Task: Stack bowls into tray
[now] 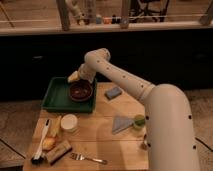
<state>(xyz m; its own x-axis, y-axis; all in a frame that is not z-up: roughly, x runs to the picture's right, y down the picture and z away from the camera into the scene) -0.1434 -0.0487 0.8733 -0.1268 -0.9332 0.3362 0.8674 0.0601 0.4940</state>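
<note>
Glossy dark reddish-brown round shallow bowl [80, 91] sits in dark green rectangular plastic tray [53, 96] w/ raised sloping sides, right half. Gripper [74, 77] hangs over tray's rear edge, just behind bowl. Small white round container [69, 123] stands on wooden table [107, 145].

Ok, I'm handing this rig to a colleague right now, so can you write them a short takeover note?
Claw: over the tray's far edge, just behind the bowl.
Bowl: dark reddish-brown, sitting inside the green tray, toward its right side. No other bowl of that kind shows on the table.
Done: this bowl is in the tray.
Left: back the arm away; check for further bowls out of view.
</note>
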